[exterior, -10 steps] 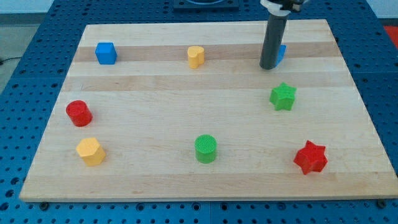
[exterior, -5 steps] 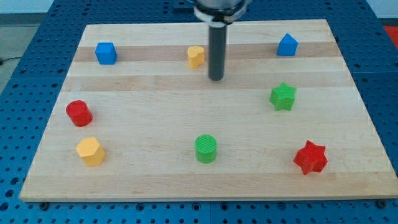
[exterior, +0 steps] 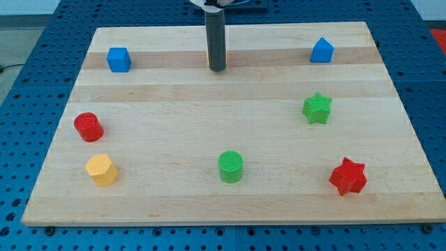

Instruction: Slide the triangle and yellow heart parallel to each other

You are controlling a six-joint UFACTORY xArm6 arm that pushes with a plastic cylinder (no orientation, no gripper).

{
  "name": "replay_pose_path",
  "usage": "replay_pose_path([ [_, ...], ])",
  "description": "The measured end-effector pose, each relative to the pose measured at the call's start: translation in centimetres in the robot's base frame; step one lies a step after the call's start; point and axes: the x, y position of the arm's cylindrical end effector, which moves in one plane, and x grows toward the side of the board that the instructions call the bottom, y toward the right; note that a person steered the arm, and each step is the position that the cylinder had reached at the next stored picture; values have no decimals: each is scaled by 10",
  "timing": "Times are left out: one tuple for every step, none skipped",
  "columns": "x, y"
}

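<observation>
Now your tip stands right in front of the yellow heart, hiding most of it; there's no claw. Push gently, keeping level with the blue triangle, well right.

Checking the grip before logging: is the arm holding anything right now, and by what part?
Nothing is held. My tip stands in front of the yellow heart, nearly hiding it.

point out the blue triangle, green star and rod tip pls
blue triangle (exterior: pixel 321 51): camera view, centre of its front face.
green star (exterior: pixel 317 108): camera view, middle of its top.
my tip (exterior: pixel 217 69): camera view, rod's very bottom end.
</observation>
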Motion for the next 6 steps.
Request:
replay_pose_path([
  [2, 0],
  [26, 6],
  [36, 5],
  [59, -9],
  [57, -9],
  [57, -9],
])
